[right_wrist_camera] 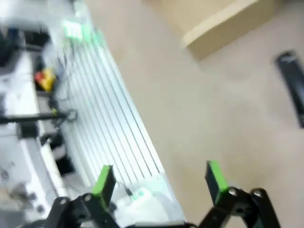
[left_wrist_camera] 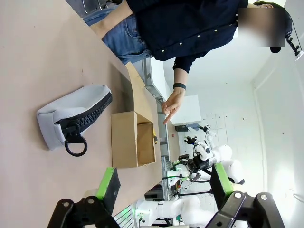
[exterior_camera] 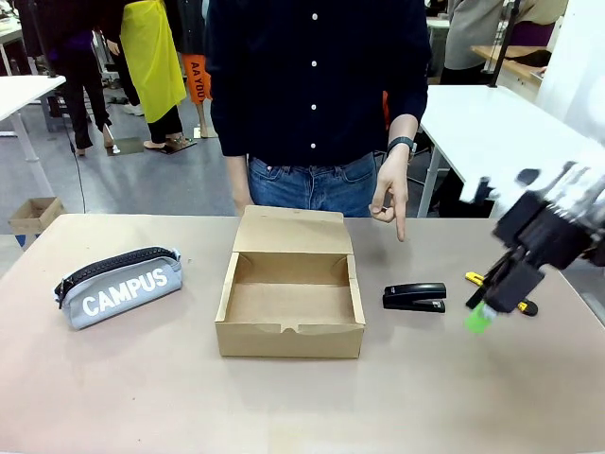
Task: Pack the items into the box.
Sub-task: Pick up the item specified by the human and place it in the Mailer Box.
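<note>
Near edge of the table point(exterior_camera: 142, 397): your left gripper point(left_wrist_camera: 164, 184) hangs on the left side, its fingers wide apart and holding nothing, looking across at the grey pouch point(left_wrist_camera: 76, 118). Your right gripper point(right_wrist_camera: 160, 183), blurred in the front view, hovers low over the near-right side, its fingers likewise spread and empty.

Mid-table, the cardboard box point(exterior_camera: 290, 293) sits open in the centre, its lid flap standing at the far side, nothing inside. The black stapler point(exterior_camera: 414, 297) lies near the box's right wall, apart from it. The yellow knife point(exterior_camera: 474, 278) lies farther right, partly hidden behind the right gripper. At the far edge, a person's hand point(exterior_camera: 389, 194) points a finger down toward the stapler.

Judged from this, packing has not begun and the stapler looks like your first pick. Bring the right gripper over it and turn the wrist so the fingers straddle its narrow width, not its length. Come straight down at its middle so it does not tip. Stay clear of the knife and the pointing hand. Lift above the box wall before crossing left, then let go low inside.
</note>
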`<action>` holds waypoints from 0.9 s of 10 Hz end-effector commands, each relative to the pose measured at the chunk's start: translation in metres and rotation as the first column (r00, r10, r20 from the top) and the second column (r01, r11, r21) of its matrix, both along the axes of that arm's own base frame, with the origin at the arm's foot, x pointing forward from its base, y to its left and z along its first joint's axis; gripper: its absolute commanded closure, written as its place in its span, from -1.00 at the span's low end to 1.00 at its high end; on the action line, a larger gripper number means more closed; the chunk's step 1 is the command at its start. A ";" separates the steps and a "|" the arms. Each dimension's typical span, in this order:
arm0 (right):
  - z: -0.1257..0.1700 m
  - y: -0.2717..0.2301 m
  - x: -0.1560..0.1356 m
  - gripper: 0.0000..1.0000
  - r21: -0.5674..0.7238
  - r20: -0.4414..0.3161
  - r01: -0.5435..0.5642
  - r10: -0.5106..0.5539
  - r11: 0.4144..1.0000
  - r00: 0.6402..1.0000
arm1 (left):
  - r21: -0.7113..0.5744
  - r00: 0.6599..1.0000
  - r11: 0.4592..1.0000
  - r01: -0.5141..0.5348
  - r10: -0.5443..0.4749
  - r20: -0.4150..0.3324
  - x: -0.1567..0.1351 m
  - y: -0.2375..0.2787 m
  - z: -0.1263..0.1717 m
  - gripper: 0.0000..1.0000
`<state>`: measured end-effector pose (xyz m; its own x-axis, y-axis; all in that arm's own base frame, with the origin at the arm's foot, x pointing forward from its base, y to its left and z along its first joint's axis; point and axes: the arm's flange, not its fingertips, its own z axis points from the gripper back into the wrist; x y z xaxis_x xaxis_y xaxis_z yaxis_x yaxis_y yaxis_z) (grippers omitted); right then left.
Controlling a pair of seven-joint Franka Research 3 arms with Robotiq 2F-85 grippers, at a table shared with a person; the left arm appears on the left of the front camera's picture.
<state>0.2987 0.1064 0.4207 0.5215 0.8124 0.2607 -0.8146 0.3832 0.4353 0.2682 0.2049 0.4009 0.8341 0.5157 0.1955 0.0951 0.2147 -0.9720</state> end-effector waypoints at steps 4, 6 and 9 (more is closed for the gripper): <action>0.000 0.000 0.000 -1.00 0.000 0.000 0.000 0.000 1.000 1.000 | -0.010 0.999 1.000 -0.004 0.004 0.035 0.000 0.000 0.002 -1.00; -0.005 0.003 0.001 -1.00 -0.037 0.016 -0.066 0.067 0.997 0.998 | -0.010 0.999 1.000 -0.004 0.004 0.035 0.000 0.000 0.002 -1.00; 0.003 0.039 0.067 -1.00 -0.281 0.077 -0.378 0.413 0.882 0.908 | -0.010 0.999 1.000 -0.004 0.004 0.035 0.000 0.000 0.002 -1.00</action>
<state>0.3318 0.1358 0.4241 0.2474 0.9600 0.1313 -0.9281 0.1959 0.3167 0.2681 0.2058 0.4012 0.8334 0.5167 0.1961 0.0954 0.2150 -0.9719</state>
